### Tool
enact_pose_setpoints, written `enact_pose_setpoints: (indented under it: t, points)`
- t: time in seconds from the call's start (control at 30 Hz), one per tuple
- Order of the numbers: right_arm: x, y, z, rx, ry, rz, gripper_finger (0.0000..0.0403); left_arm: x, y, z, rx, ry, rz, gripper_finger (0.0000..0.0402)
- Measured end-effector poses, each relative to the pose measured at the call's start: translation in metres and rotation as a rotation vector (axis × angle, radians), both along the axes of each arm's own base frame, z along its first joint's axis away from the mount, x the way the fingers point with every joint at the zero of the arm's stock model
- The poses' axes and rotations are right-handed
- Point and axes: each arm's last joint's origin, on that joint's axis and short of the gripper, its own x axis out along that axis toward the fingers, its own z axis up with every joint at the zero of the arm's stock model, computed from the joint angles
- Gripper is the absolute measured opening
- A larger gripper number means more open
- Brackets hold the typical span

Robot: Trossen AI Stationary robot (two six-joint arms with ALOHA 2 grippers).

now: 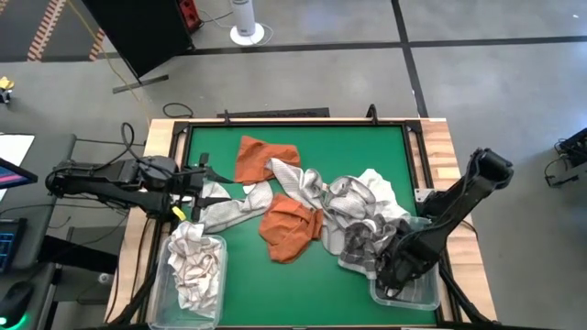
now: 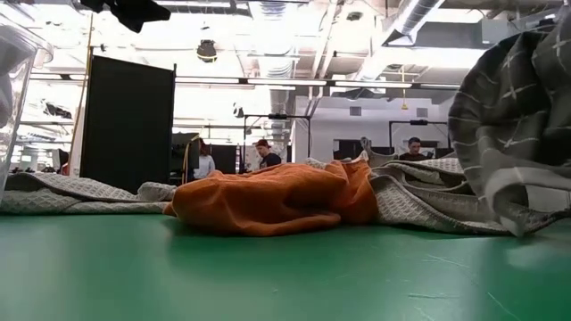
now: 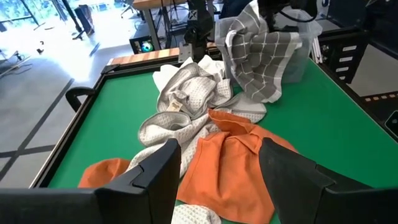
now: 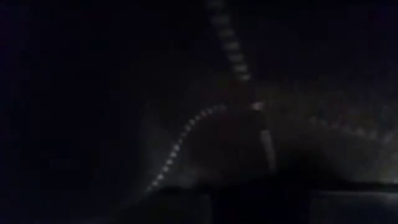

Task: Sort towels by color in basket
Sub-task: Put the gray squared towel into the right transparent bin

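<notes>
Towels lie heaped mid-table: two rust orange ones (image 1: 266,156) (image 1: 292,227), pale waffle-weave ones (image 1: 307,188) and a white one (image 1: 378,186). My left gripper (image 1: 204,181) (image 3: 217,155) is open, hovering near the table's left edge with the pale and orange cloth ahead of it. My right gripper (image 1: 396,266) is down over the right bin (image 1: 429,295), shut on the dark grey checked towel (image 1: 359,240) (image 3: 258,56). The left bin (image 1: 220,246) holds pale towels (image 1: 194,266). My right gripper holds the dark grey checked towel from above, over the right bin. The cloth itself hides the fingers and the part they have. The towel's upper end (image 3: 249,12) rises above the bin's rim, and the rest hangs outside the bin's wall (image 3: 261,87) onto the heap.
A raised black frame (image 1: 431,156) runs round the green table. The two clear bins stand at the near left and near right corners. In the low view an orange towel (image 2: 268,201) lies mid-table and the dark checked one (image 2: 517,107) hangs at the right. People stand far behind.
</notes>
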Motion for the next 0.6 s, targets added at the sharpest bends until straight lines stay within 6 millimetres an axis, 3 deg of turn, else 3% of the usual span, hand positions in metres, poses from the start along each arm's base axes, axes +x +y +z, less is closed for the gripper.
enact_pose_setpoints:
  t: [0.1, 0.23, 0.43, 0.6]
  points:
    - [0.001, -0.004, 0.005, 0.028, 0.016, 0.004, 0.0075, 0.001, 0.0, 0.0, 0.001, 0.004, 0.0, 0.0208]
    - [-0.001, -0.013, 0.031, 0.045, 0.01, -0.046, 0.013, 0.001, 0.0, 0.0, 0.001, 0.003, 0.0, 0.0208]
    - [-0.016, -0.03, 0.092, 0.052, 0.022, -0.167, 0.021, 0.001, 0.0, 0.0, 0.0, 0.003, 0.0, 0.0208]
    - [-0.021, -0.041, 0.145, 0.065, -0.023, -0.228, 0.0227, 0.001, 0.0, 0.0, 0.001, 0.003, 0.0, 0.0208]
